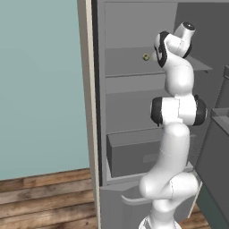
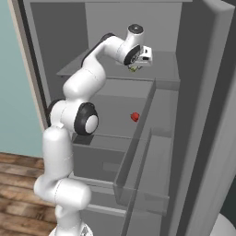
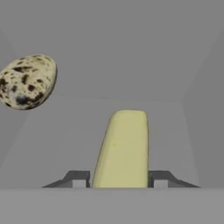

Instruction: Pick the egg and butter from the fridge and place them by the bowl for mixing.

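Observation:
Inside the open fridge (image 1: 134,89), a pale yellow stick of butter (image 3: 124,144) lies on the upper grey shelf (image 2: 161,78). My gripper (image 3: 119,179) is shut on it, one dark fingertip against each long side. A speckled brown-and-cream egg (image 3: 28,81) rests on the same shelf, up and to the left of the butter in the hand view. From the left base view the egg (image 1: 146,57) is a small dot just left of my hand. In the right base view my gripper (image 2: 134,68) points down at the shelf. The bowl is out of view.
A small red object (image 2: 134,116) sits on the shelf below. Under that is a wide grey drawer (image 1: 129,156). The fridge door with its rack (image 2: 152,175) stands open on the right, and a beige outer panel (image 1: 89,112) edges the fridge on the left.

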